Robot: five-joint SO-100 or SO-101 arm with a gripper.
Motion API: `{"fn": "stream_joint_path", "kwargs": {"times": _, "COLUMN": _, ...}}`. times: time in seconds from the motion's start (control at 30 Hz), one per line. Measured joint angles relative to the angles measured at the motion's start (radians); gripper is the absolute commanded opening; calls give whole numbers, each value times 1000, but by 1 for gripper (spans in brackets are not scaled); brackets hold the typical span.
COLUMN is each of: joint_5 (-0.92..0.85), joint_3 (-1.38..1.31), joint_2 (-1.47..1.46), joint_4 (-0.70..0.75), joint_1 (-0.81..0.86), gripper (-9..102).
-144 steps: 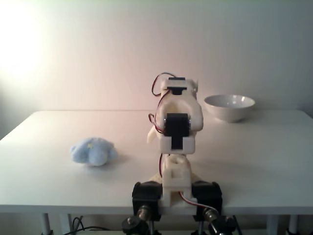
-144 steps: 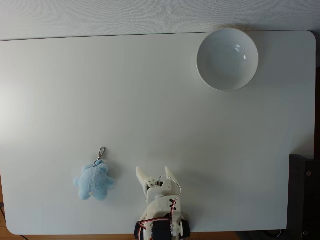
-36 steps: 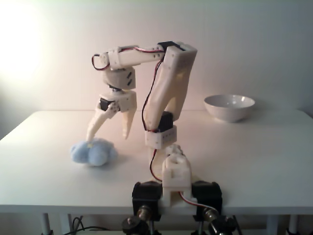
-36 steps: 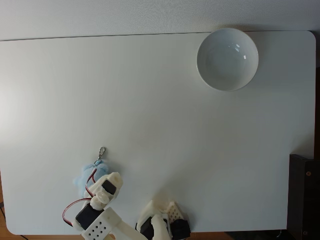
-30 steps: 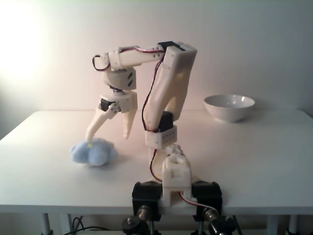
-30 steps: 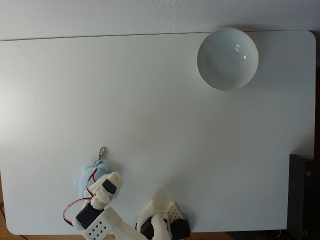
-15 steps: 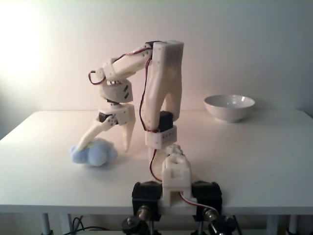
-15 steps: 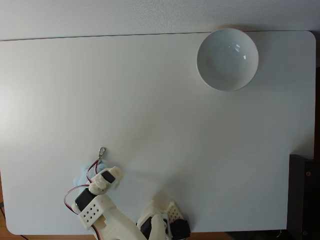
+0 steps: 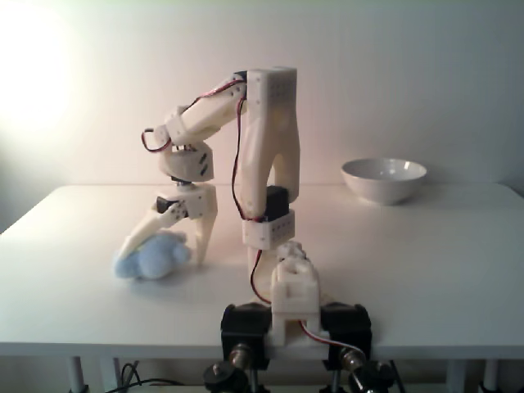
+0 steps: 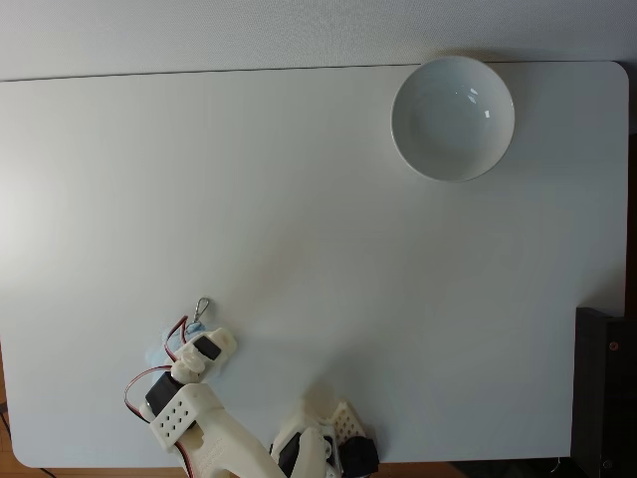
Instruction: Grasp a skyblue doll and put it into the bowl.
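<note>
While the arm (image 9: 266,147) bends down over the near left part of the table (image 9: 426,246), the gripper (image 9: 160,254) straddles the doll (image 9: 151,258) with its fingers spread, one finger (image 9: 141,236) lying on the doll's upper left side and the other (image 9: 201,237) standing at its right side. Whether the fingers press the doll cannot be told. The doll rests on the table, its left end jutting past the gripper. From above, the wrist covers most of the doll (image 10: 156,354); its metal clasp (image 10: 202,308) lies on the table just beyond. The bowl (image 10: 453,118) stands upright at the far right corner, well apart from the doll.
</note>
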Motion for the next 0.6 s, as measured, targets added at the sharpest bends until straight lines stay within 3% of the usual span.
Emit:
{"fn": "stream_joint_path", "kwargs": {"times": 0.13, "joint_5": -15, "joint_3": 0, "joint_2": 0, "joint_4": 0, "joint_1": 0, "gripper": 65}}
{"fn": "stream_joint_path", "kwargs": {"times": 0.4, "joint_5": -15, "joint_3": 0, "joint_2": 0, "joint_4": -2, "joint_1": -28, "gripper": 45}}
{"fn": "stream_joint_path", "kwargs": {"times": 0.6, "joint_5": -15, "joint_3": 0, "joint_2": 0, "joint_4": -3, "joint_1": -28, "gripper": 39}}
